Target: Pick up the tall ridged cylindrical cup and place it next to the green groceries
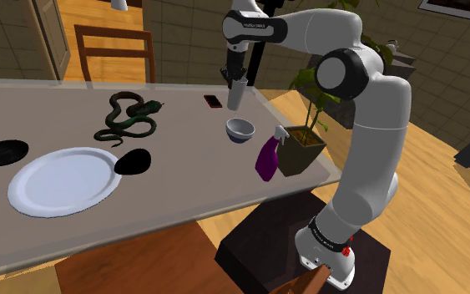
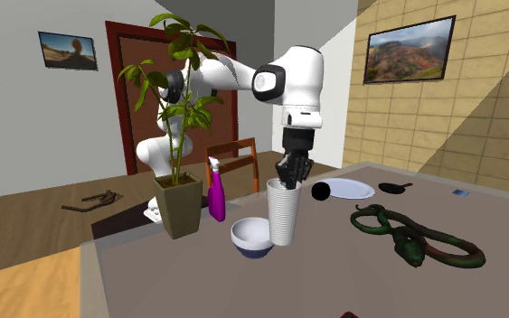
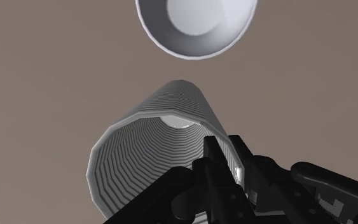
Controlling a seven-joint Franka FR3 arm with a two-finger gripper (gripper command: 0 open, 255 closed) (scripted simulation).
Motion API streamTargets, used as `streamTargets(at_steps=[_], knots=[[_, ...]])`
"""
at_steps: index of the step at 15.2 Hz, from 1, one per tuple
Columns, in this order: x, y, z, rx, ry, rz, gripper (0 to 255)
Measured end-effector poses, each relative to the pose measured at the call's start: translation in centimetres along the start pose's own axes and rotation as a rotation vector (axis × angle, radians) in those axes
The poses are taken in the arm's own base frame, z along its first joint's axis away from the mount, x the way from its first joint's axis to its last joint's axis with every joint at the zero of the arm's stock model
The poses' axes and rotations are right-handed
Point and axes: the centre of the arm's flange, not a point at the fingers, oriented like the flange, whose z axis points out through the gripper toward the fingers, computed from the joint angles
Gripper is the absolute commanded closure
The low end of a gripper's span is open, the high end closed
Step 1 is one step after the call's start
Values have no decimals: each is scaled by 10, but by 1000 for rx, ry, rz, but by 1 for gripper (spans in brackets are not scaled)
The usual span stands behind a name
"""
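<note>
White cup (image 1: pixel 235 93): tall, ridged, open end up, gripped at the rim; in the shoulder view it hangs just past the bowl, near the table's far edge. Whether its base touches the table cannot be told.
Gripper (image 1: pixel 240 81): black, pointing down, closed on the cup's wall. In the wrist view (image 3: pixel 227 156) one finger lies inside the cup (image 3: pixel 152 153) and the other outside.
Bowl (image 1: pixel 240 129): white inside, dark blue outside, upright on the table; in the second exterior view (image 2: pixel 252 237) it sits just beside the cup (image 2: pixel 281 212).
Bottle (image 1: pixel 269 156): purple spray bottle, upright, between bowl and plant.
Plant (image 1: pixel 301 142): green leaves in a square olive pot, at the table's corner.
Snake (image 1: pixel 128 117): dark green, coiled, well apart from the cup, toward the shoulder view's left.
Plate (image 1: pixel 64 179): white, flat, with a black oval lump (image 1: pixel 132 161) touching its rim.
Pan (image 1: pixel 1 152): black, beyond the plate.
Red slab (image 1: pixel 213 101): small, flat, near the cup.
Table (image 1: pixel 183 192): grey-brown top.
Chair (image 1: pixel 114 50): wooden, behind the table.
</note>
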Motion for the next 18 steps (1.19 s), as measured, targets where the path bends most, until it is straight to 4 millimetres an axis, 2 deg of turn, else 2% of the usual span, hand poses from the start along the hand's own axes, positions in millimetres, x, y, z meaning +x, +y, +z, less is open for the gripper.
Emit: streamTargets(at_steps=[18], knots=[[0, 8, -95, 0, 0, 0, 255]])
